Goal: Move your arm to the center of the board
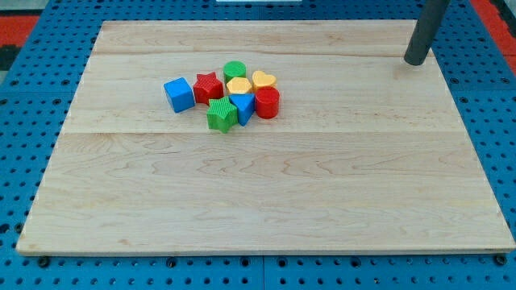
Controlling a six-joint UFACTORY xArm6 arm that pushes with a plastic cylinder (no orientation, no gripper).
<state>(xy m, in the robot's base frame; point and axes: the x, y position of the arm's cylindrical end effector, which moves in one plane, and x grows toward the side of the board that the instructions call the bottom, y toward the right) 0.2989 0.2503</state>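
My tip (417, 61) rests on the wooden board (266, 185) near its top right corner, far to the right of the blocks. The blocks sit bunched together at the upper middle-left. A blue cube (179, 94) is at the left. A red star (208, 86) is beside it. A green cylinder (235, 70) is at the top. A yellow hexagon (239, 85) and a yellow heart (264, 80) sit under it. A green star (221, 115), a blue triangular block (243, 107) and a red cylinder (267, 102) form the lower row.
The board lies on a blue perforated surface (24, 97) that surrounds it on all sides. A red strip (492, 16) shows at the top right corner of the view.
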